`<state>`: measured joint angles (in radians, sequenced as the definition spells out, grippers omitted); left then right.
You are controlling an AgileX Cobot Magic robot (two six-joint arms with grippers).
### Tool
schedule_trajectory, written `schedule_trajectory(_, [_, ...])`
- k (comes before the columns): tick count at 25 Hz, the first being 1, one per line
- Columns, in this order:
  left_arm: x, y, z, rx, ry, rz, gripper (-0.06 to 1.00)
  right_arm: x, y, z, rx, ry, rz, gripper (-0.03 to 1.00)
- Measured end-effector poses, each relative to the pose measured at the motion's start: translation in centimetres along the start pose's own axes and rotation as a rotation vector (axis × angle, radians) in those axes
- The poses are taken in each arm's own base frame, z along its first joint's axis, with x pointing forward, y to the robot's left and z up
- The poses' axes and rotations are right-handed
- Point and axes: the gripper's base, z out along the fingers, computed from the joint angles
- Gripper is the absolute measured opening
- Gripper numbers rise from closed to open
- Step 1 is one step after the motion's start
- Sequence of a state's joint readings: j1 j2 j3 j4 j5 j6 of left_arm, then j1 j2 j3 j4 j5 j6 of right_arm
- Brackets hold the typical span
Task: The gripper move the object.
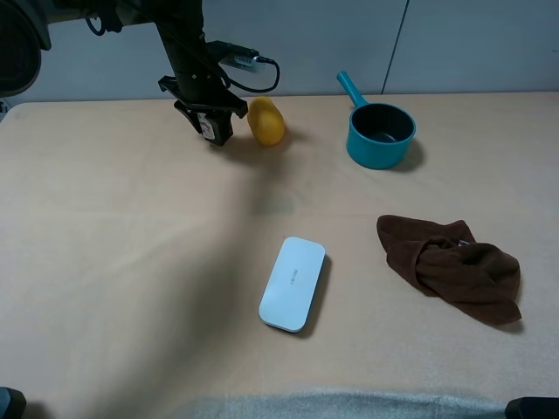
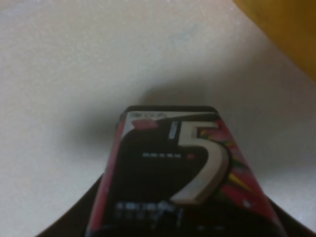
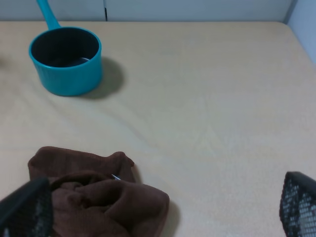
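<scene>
My left gripper (image 1: 216,133) is at the back of the table, left of centre, pointing down and shut on the object (image 1: 207,127), a small black box with a red-and-white label. In the left wrist view the box (image 2: 173,173) fills the lower middle and shows a large "5", with a dark finger (image 2: 64,228) beside it. The box hangs close to the table; I cannot tell whether it touches. My right gripper (image 3: 162,207) is open and empty, its fingertips wide apart.
A yellow oval fruit (image 1: 265,120) stands just right of the box and shows in the left wrist view (image 2: 289,29). A teal pot (image 1: 379,133) is at the far right-centre. A flat white case (image 1: 293,282) lies mid-table. A crumpled brown cloth (image 1: 450,266) lies right.
</scene>
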<state>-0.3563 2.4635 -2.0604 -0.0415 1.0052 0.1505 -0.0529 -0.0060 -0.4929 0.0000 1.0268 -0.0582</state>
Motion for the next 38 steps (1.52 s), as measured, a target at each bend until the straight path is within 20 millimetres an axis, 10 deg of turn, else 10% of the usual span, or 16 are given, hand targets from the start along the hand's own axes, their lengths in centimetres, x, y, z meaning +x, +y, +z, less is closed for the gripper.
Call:
schedule_trajectory(6, [0.0, 0.0, 0.0, 0.001, 0.000, 0.000, 0.50, 0.0, 0.0, 0.0, 0.000, 0.000, 0.000, 0.69])
schedule_trajectory(14, [0.0, 0.0, 0.0, 0.000, -0.003, 0.000, 0.80, 0.0, 0.0, 0.0, 0.000, 0.000, 0.000, 0.69])
schedule_trajectory(28, [0.2, 0.0, -0.4, 0.005, 0.025, 0.000, 0.82, 0.0, 0.0, 0.0, 0.000, 0.000, 0.000, 0.69])
schedule_trajectory(38, [0.0, -0.2, -4.7, 0.004, 0.025, 0.004, 0.85, 0.0, 0.0, 0.0, 0.000, 0.000, 0.000, 0.69])
